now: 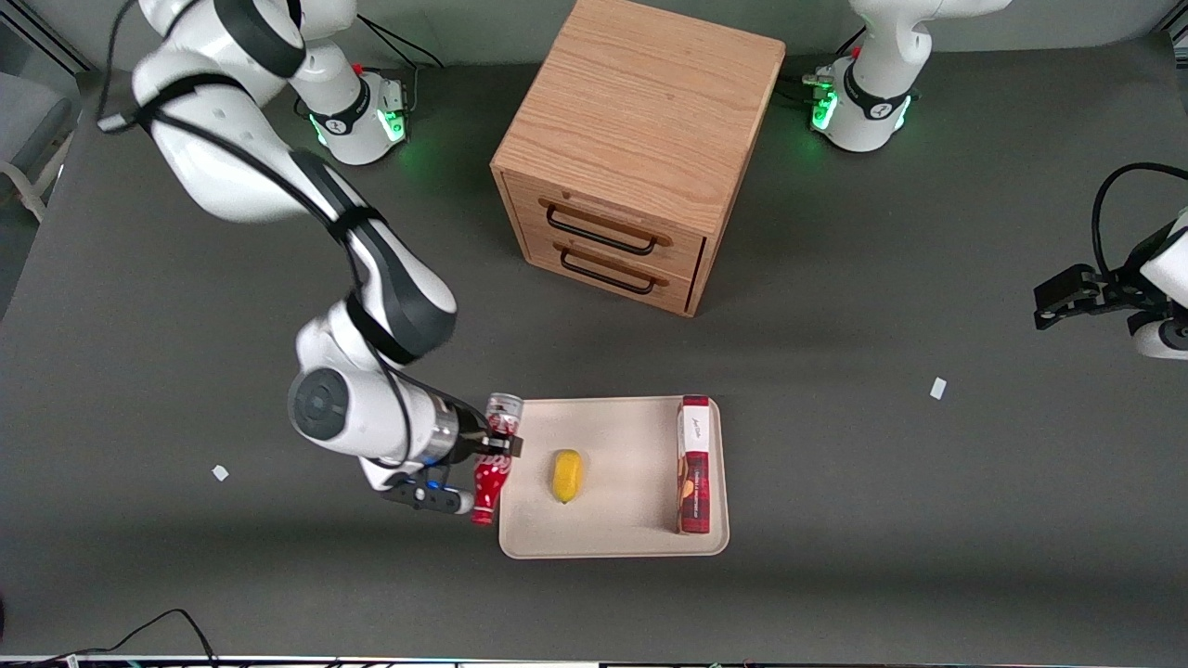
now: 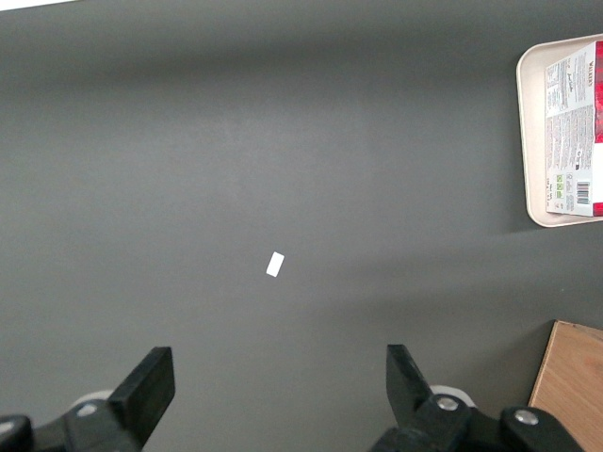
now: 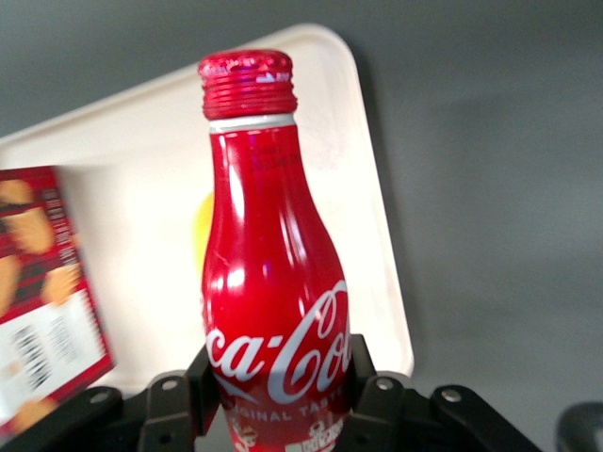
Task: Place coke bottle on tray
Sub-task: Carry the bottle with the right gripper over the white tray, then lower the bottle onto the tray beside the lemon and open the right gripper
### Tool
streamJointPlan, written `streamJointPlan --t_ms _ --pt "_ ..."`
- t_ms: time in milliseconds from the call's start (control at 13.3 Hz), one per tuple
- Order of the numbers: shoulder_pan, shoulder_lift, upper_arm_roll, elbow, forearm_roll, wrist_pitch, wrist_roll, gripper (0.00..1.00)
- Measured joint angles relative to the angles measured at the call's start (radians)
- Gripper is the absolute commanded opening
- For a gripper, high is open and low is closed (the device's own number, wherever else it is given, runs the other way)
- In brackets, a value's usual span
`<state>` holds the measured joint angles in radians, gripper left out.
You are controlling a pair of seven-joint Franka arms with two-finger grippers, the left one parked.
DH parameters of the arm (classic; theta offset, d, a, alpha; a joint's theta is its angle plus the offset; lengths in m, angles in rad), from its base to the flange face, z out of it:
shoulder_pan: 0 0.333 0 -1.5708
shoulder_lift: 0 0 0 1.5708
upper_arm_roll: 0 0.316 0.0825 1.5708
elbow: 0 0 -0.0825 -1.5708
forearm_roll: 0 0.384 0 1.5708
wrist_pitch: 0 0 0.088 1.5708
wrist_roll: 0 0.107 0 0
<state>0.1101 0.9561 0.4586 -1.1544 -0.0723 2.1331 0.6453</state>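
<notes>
The coke bottle [image 1: 491, 464] is a slim red bottle with white script, held lying level in the air, its silver base end pointing away from the front camera. My right gripper [image 1: 497, 443] is shut on the coke bottle's [image 3: 268, 282] body, a black finger pressed on each side of it. The bottle hangs just outside the rim of the cream tray [image 1: 631, 538] at the tray's end toward the working arm. In the wrist view the red cap is over the tray, just left of its rounded corner.
On the tray lie a yellow lemon [image 1: 567, 475] and a red-and-white box [image 1: 694, 464] standing along its other end. A wooden two-drawer cabinet [image 1: 631, 139] stands farther from the front camera. Small white scraps [image 1: 938, 388] lie on the dark table.
</notes>
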Motion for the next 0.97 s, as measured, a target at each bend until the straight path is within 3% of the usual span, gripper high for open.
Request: streamJointPlan --t_ms 300,375,450,600,675,975 --pt "0.016 0.103 0.000 0.022 -0.001 0.081 0.027 0.00" --pt "0.016 0.105 0.000 0.021 -0.001 0.085 0.029 0.09" --pt "0.016 0.105 0.000 0.017 -0.001 0.093 0.030 0.38" --pt "0.017 0.110 0.000 0.011 -0.001 0.106 0.031 0.72" --pt "0.018 0.112 -0.002 0.009 -0.004 0.108 0.031 1.00" --pt "0.017 0.111 -0.010 0.009 -0.031 0.121 0.032 1.00"
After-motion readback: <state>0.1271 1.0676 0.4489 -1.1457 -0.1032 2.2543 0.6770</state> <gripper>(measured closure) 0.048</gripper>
